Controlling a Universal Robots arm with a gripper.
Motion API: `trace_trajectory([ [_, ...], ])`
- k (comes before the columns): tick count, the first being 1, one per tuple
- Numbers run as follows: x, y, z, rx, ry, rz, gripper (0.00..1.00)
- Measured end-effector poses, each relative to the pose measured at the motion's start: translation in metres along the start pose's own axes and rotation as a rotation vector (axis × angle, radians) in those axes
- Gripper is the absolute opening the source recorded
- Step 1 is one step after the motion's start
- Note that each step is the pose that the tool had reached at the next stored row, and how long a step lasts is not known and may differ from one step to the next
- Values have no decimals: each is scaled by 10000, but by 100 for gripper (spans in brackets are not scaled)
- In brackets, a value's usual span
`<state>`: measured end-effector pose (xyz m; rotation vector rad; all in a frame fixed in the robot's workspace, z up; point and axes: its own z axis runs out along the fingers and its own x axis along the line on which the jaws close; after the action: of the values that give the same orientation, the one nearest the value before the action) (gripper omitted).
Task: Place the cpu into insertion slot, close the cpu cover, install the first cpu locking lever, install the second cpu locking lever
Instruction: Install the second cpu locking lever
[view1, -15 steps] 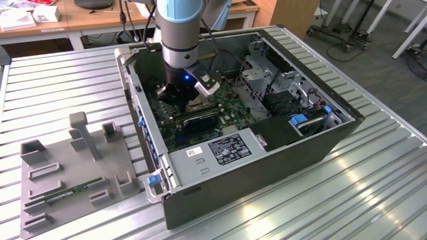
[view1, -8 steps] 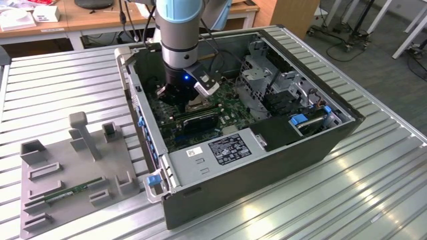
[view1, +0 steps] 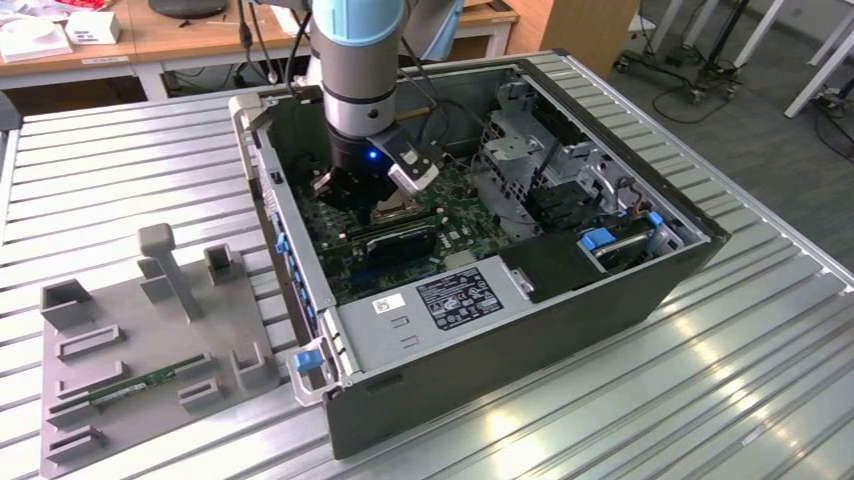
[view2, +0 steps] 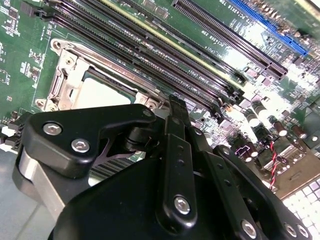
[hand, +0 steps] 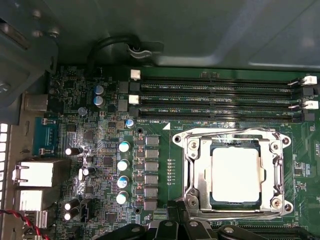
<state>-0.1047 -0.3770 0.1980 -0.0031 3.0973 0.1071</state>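
The cpu (hand: 235, 172) lies in the insertion slot (hand: 235, 206), its pale metal top showing through the cut-out of the cpu cover (hand: 200, 175). The cover lies flat over it. A thin wire locking lever (hand: 225, 134) runs along the cover's edge on the memory-slot side. In the first wrist view my gripper (hand: 178, 210) is shut, with its tips at the socket's corner, beside the cover's edge. In the second wrist view the gripper (view2: 172, 107) stands just past the cover (view2: 67, 75) and the cpu (view2: 102, 92). In the exterior view the gripper (view1: 358, 205) reaches down into the open computer case (view1: 534, 300).
Long black memory slots (hand: 220, 95) run beside the socket, and upright capacitors (hand: 122, 170) stand on its other side. The case walls and drive cage (view1: 534, 150) close in around the arm. A grey fixture tray (view1: 80, 400) with a green memory stick (view1: 147, 382) lies at the exterior view's left.
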Motion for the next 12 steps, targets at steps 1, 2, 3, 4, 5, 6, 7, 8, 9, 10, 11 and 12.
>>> trace_trajectory([
  [1,0,2,0,0,0,1,11],
  [2,0,4,1,-1,-1,1,11],
  [3,0,5,1,0,-1,0,11],
  [4,1,5,1,0,0,0,11],
  [5,1,6,1,0,0,-1,11],
  [6,1,7,1,0,0,0,11],
  [7,1,8,1,0,0,0,11],
  [8,2,8,2,1,1,0,11],
  [9,2,8,4,0,0,0,11],
  [10,3,8,8,-2,-1,0,11],
  [11,3,8,13,-2,-2,-1,11],
  [12,4,7,16,-1,-1,0,11],
])
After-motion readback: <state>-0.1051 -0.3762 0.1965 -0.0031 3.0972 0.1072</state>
